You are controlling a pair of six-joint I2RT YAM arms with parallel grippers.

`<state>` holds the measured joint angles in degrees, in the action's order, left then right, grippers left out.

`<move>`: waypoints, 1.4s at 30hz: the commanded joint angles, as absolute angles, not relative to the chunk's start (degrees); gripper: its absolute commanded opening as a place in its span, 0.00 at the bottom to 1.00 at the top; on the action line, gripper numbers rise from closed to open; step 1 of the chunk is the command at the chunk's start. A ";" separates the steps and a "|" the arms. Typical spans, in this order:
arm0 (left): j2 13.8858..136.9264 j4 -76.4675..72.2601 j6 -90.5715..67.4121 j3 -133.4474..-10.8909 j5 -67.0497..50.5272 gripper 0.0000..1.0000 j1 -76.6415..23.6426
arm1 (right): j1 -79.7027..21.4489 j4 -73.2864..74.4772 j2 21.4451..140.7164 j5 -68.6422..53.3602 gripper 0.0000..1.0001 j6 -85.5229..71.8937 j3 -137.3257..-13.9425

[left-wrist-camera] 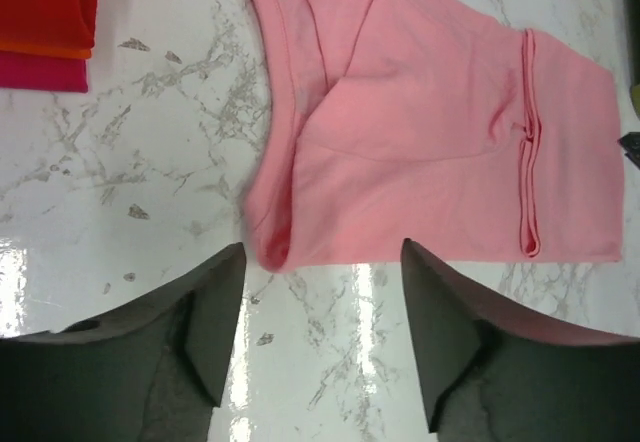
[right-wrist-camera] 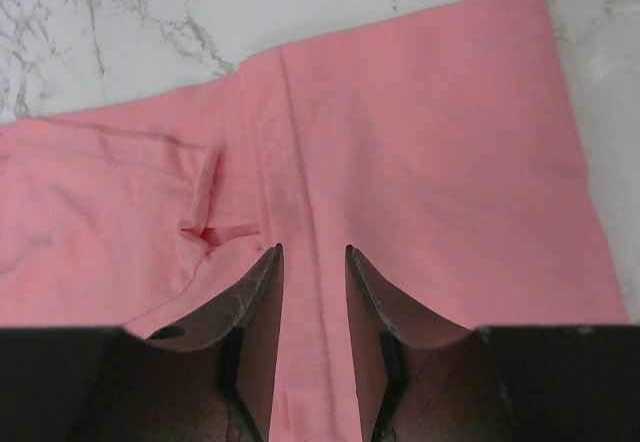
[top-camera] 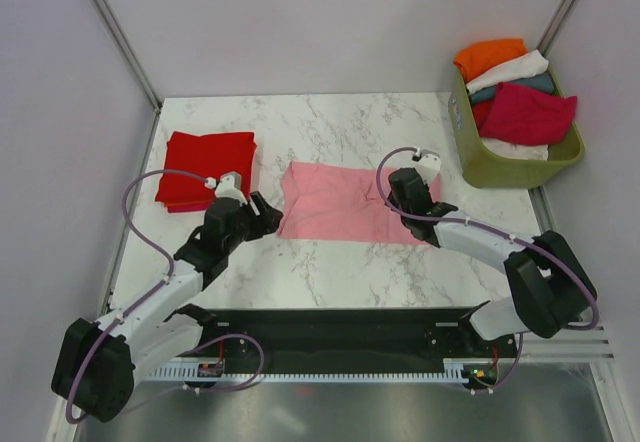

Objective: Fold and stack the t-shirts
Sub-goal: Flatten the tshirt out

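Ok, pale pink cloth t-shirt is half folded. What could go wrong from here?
The right gripper straddles a raised crease in the pale pink cloth t-shirt; lifting may snag it and undo the fold. Its left edge bulges loosely beside the left gripper, so the next fold could skew.

Nothing legible in any view.
The basket (top-camera: 500, 170) has a small pale-blue mark (top-camera: 457, 112) on its left wall. It may be a label, but it is too small and blurred to read.
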<state>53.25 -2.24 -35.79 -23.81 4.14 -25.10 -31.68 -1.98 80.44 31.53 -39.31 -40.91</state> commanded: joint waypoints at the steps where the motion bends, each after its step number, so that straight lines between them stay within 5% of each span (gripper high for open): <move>1: 54.57 -0.35 -36.56 -29.16 4.22 0.76 -24.87 | -31.90 -3.43 82.88 25.84 0.39 -35.33 -46.49; 3: 55.98 -0.44 -40.42 -29.79 5.97 0.99 -24.61 | -31.90 -2.90 82.88 25.66 0.40 -35.16 -47.46; 5: 58.53 -5.32 -40.70 -30.32 3.89 1.00 -24.26 | -31.64 -3.08 83.32 26.19 0.53 -36.20 -47.90; 11: 73.43 -6.96 -36.84 -42.58 -1.93 0.95 -24.17 | -29.53 -0.36 90.17 25.75 0.50 -35.42 -54.39; 14: 81.70 -2.38 -34.73 -50.87 -1.94 0.83 -24.26 | -28.57 2.10 94.21 25.84 0.49 -33.93 -59.31; 42: 123.04 11.77 -24.44 -94.38 -5.36 0.78 -24.08 | -24.96 6.60 115.14 27.25 0.46 -30.85 -75.32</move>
<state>121.25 9.78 -27.49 -90.37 -4.38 -24.18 -25.26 7.75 114.83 27.00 -31.62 -73.76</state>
